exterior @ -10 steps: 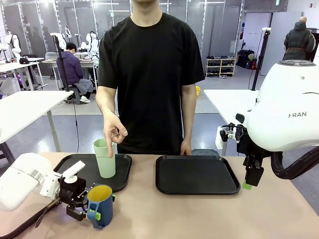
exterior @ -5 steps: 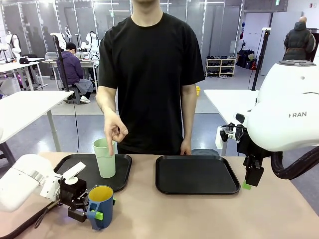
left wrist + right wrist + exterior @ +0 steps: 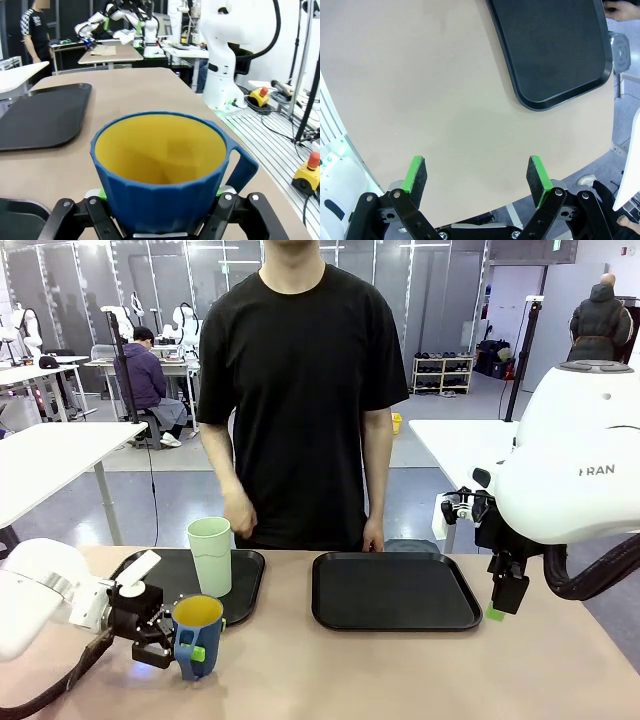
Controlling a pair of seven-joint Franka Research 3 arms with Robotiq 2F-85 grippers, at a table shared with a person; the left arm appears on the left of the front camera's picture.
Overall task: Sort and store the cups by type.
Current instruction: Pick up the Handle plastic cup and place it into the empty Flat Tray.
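The left tool (image 3: 178,642) clamps the blue mug (image 3: 198,636), apparently lifted just off the surface (image 3: 400,670). The green tumbler (image 3: 211,556) stands on the left tray (image 3: 245,590). The right tool (image 3: 477,179) hangs wide open.

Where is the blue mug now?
In the front view, the blue mug is near the table's left front, clamped in the left gripper, before the left tray.

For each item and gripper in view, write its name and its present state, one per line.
blue mug: upright, gripped, yellow inside bare
left gripper: shut on the mug
right gripper: open, holding nothing
green tumbler: upright on left tray
right tray: bare
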